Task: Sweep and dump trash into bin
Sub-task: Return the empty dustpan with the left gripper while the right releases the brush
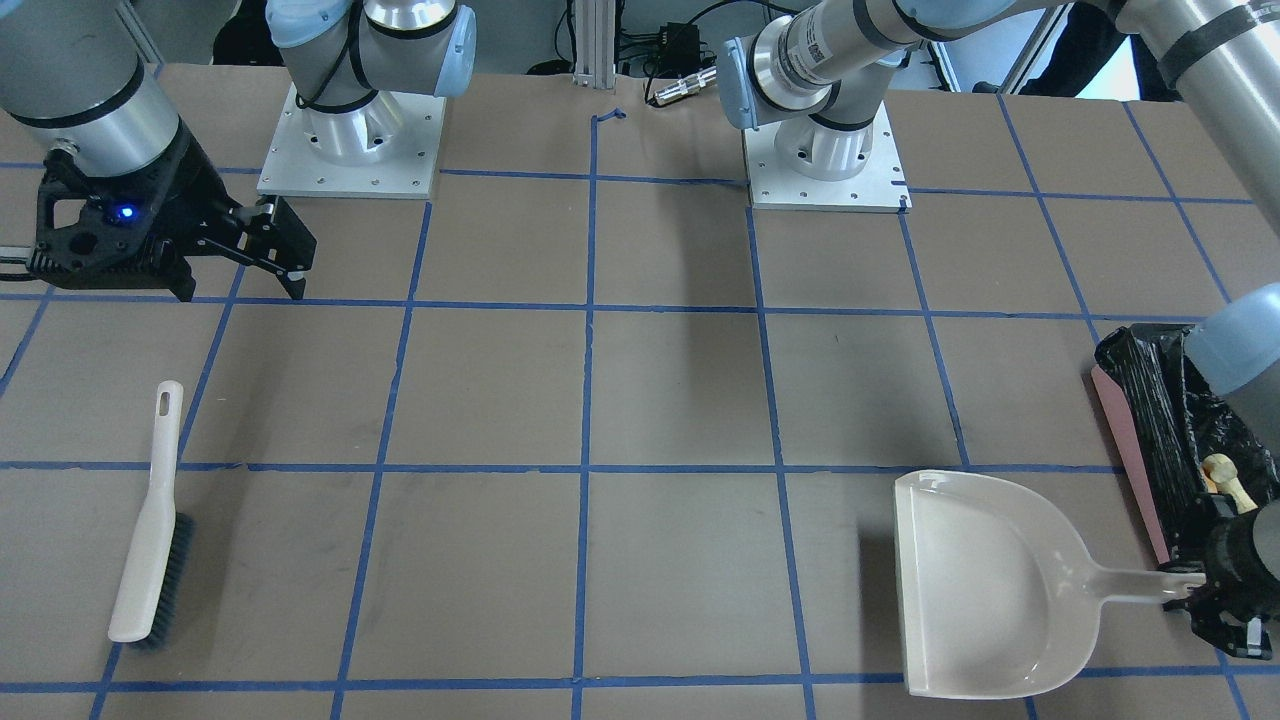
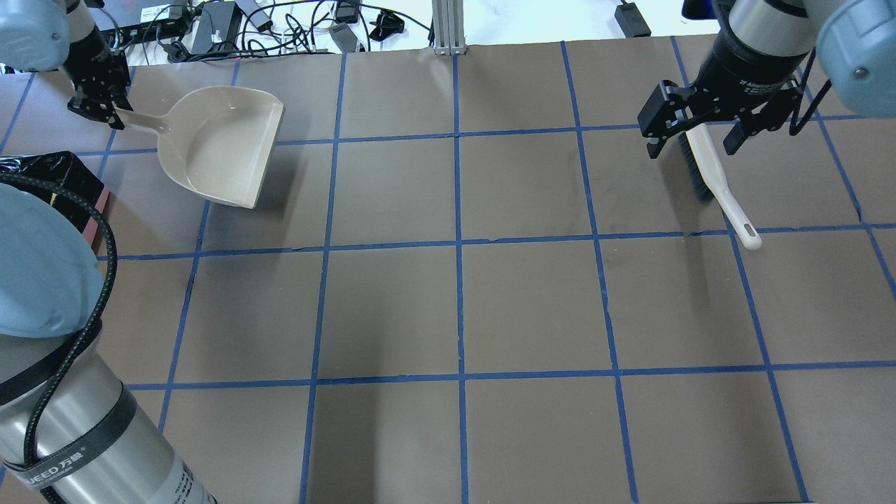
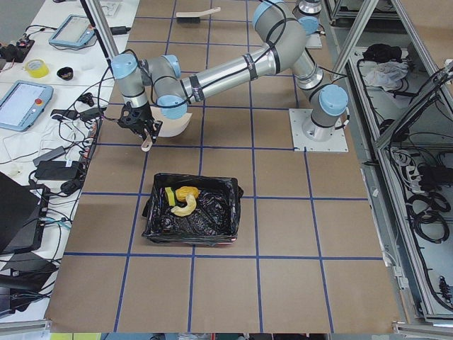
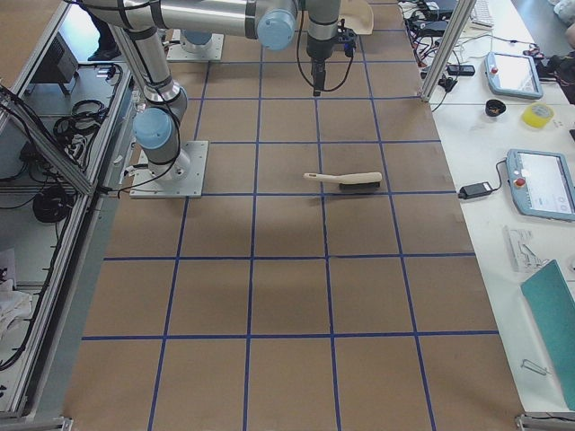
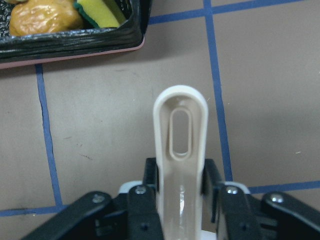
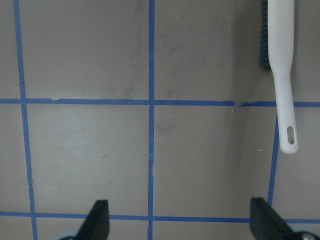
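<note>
The bin (image 3: 232, 212), pink-sided with a black bag, holds the trash: a curved croissant-like piece (image 3: 185, 207), a green sponge scrap (image 3: 170, 195) and a yellow-orange lump (image 3: 188, 192). The left wrist view shows the lump (image 5: 42, 17) and the sponge scrap (image 5: 100, 12) inside the bin's rim (image 5: 75, 40). My left gripper (image 1: 1215, 600) is shut on the handle (image 5: 180, 145) of the empty beige dustpan (image 1: 990, 590), just beside the bin (image 1: 1125, 440). My right gripper (image 2: 691, 143) hangs open above the table. The brush (image 2: 714, 175) lies flat under it, untouched.
The brush (image 1: 150, 530) lies far from the dustpan (image 2: 217, 143), at the other end of the table. Both arm bases (image 1: 350, 140) stand at the robot's side. Cables and power bricks (image 2: 224, 21) lie beyond the far edge. Tablets (image 4: 539, 180) sit on a side bench.
</note>
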